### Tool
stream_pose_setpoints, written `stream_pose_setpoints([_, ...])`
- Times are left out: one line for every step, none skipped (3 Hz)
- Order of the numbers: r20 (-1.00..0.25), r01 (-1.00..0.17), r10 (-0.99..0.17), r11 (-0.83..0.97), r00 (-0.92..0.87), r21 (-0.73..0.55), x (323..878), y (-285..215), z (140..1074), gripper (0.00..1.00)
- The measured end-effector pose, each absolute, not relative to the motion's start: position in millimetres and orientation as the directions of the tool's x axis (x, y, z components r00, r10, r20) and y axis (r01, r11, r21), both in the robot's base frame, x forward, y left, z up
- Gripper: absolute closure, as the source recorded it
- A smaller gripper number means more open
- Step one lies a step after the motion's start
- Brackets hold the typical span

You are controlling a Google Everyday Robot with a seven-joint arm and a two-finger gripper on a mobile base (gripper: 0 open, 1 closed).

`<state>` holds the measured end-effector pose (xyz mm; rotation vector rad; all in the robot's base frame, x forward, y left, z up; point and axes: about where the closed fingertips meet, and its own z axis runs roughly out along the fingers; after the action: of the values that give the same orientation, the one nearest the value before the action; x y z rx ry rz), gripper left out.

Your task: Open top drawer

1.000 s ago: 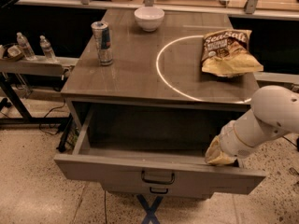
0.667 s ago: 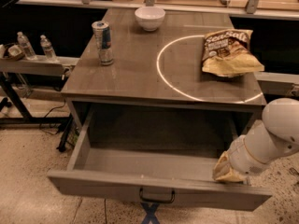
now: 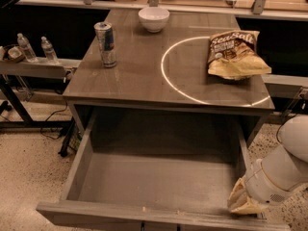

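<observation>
Top drawer: the top drawer (image 3: 154,177) stands far out from under the table, with its deep grey box and grey floor in full view. Its front panel runs off the lower edge of the view.
Drawer edges: the left side wall slants from the table's left leg out to the front left corner. The right side wall runs down to the gripper, and the front rim crosses the bottom of the view.
Gripper: the gripper (image 3: 244,200), tan and cream, sits at the drawer's front right corner, where the right wall meets the front rim. It seems to touch the rim there, though the contact is hard to make out.
Gripper state: cannot be told, neither how wide it is set nor whether it has hold of anything.
Arm: the white arm (image 3: 284,170) comes in from the right edge, outside the drawer's right wall and below the table's front right corner.
Table: the table (image 3: 130,81) overhangs the back of the box, and a white ring (image 3: 164,73) is marked on its right half.
On the table: a can (image 3: 106,44) stands upright near the left edge and a white bowl (image 3: 154,18) sits at the back. A chip bag (image 3: 236,54) lies over the ring's right side, close to the right edge.
Open room: speckled floor (image 3: 29,172) shows left of the drawer. Beyond it a low side shelf (image 3: 33,67) carries water bottles (image 3: 47,49), well apart from the drawer.
</observation>
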<state>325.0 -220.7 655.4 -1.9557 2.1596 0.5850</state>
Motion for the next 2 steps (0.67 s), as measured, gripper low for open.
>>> stream_pose_setpoints([-0.414, -0.987, -0.902, 0.067, -0.122, 0.144, 342.6, -221.7, 675.4, 1.00])
stream_pose_setpoints([-0.452, -0.992, -0.883, 0.115, -0.127, 0.055, 382.0, -245.1, 722.5, 1.00])
